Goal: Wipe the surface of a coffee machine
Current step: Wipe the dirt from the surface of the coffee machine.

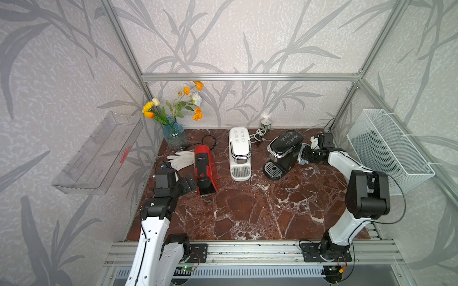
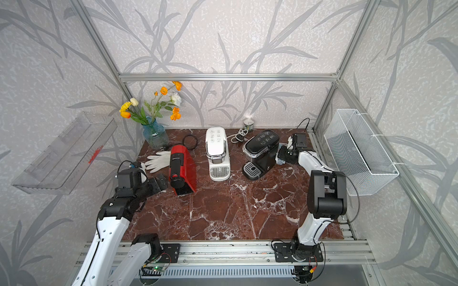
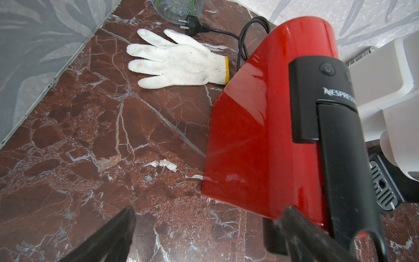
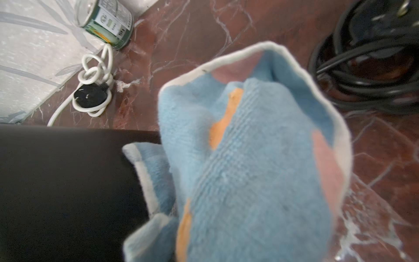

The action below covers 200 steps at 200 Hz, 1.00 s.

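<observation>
**Blue cloth up against the black coffee machine**

The right gripper (image 1: 305, 155) is squeezed shut on a blue cloth (image 4: 249, 163). The cloth has orange and pink patches and a white edge. It puffs out past the jaws and hides the fingers in the right wrist view.

The black coffee machine (image 1: 284, 152) stands just in front of these jaws. The cloth sits right against the side of the machine that faces the gripper. In the right wrist view a folded corner of the cloth lies over that dark side. Past the cloth, farther from the jaws, lie a curled white cord (image 4: 95, 90) and a small green can (image 4: 106, 22).

The left gripper (image 1: 188, 182) has its jaws wide open and holds nothing. The red coffee machine (image 3: 254, 136) stands just beside one open finger (image 3: 303, 236). I cannot tell if they touch. The other finger (image 3: 108, 236) hangs over the bare marble table (image 3: 90, 158). A white glove (image 3: 179, 61) lies flat beyond the open jaws, its cuff right next to the red machine.

The white coffee machine (image 1: 239, 153) stands between the red one and the black one, well apart from both pairs of jaws.
</observation>
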Tool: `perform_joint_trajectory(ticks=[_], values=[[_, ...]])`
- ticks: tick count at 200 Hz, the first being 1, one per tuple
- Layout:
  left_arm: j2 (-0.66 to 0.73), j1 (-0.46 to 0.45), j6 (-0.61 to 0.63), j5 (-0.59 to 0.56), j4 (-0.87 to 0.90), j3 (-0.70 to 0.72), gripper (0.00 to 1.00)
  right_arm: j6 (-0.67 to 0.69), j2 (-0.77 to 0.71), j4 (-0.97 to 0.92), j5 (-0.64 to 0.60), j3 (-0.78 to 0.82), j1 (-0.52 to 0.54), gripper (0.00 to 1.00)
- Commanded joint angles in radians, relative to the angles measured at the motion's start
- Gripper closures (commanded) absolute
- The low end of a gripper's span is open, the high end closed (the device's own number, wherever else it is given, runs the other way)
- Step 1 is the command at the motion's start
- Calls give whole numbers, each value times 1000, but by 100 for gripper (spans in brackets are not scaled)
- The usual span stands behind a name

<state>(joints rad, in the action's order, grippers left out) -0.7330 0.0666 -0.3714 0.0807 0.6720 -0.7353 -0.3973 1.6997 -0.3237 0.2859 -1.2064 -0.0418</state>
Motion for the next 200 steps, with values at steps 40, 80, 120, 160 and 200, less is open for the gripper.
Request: perform_joint_trajectory(ticks=[40, 80, 120, 160, 200], values=[[17, 3, -9, 15, -17, 8, 0, 47, -363, -142, 25, 147, 29, 91], [16, 3, -12, 25, -21, 10, 0, -37, -513, -28, 126, 306, 38, 91], [11, 3, -12, 30, -19, 10, 0, -100, -580, 71, 102, 258, 57, 91], [16, -8, -14, 14, -9, 8, 0, -130, -593, 221, 53, 236, 136, 92], [22, -20, -3, 15, 0, 0, 0, -134, -537, 348, 10, 319, 185, 91]])
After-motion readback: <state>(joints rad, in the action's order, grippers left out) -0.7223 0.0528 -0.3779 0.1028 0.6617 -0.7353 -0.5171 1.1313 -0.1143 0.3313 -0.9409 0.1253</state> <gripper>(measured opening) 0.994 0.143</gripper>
